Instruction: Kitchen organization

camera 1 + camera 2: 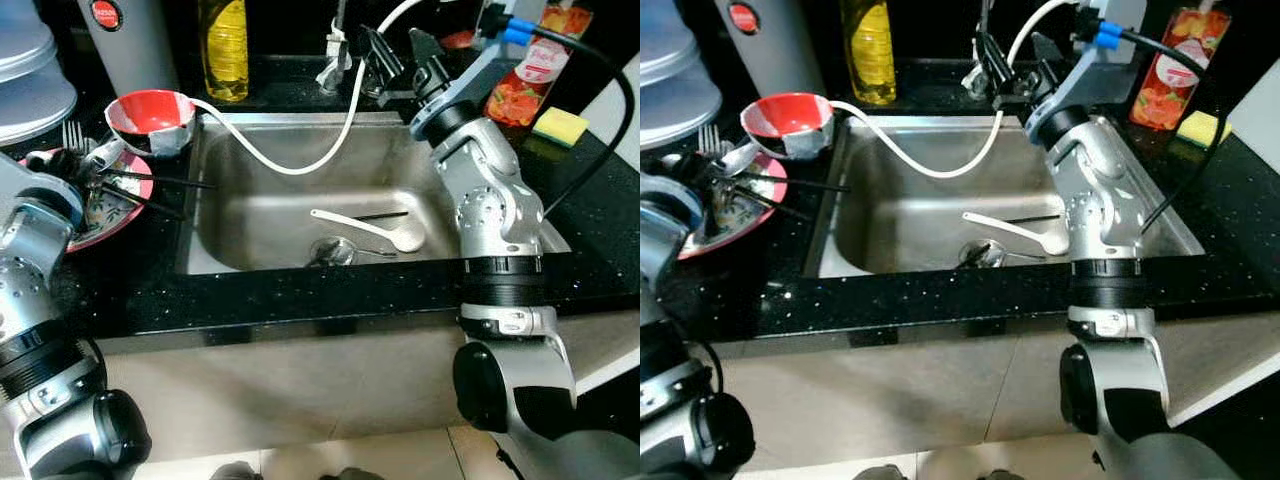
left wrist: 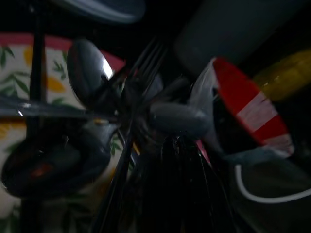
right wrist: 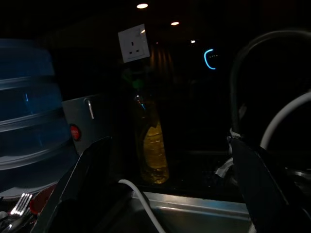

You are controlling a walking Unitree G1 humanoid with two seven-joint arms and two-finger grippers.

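A steel sink [image 1: 250, 215] holds a white spoon [image 1: 370, 230], a metal spoon [image 1: 335, 250] by the drain and a black chopstick [image 1: 385, 215]. On the counter left of it lies a pink-rimmed floral plate [image 1: 110, 220] piled with spoons [image 2: 87, 68], a fork [image 1: 72, 135] and black chopsticks [image 1: 160, 181]. A red and white bowl [image 1: 150, 120] rests at the plate's far side. My left gripper [image 2: 177, 150] hovers low over that cutlery. Raised over the sink's back edge beside the faucet [image 1: 338, 50], my right gripper [image 1: 405, 55] is open and holds nothing.
A white hose [image 1: 300, 165] sags from the faucet area across the sink to the bowl. Behind stand a yellow oil bottle [image 1: 224, 45], a grey canister [image 1: 125, 40] and stacked containers [image 1: 30, 70]. At the right are a red carton [image 1: 525, 75] and a yellow sponge [image 1: 560, 125].
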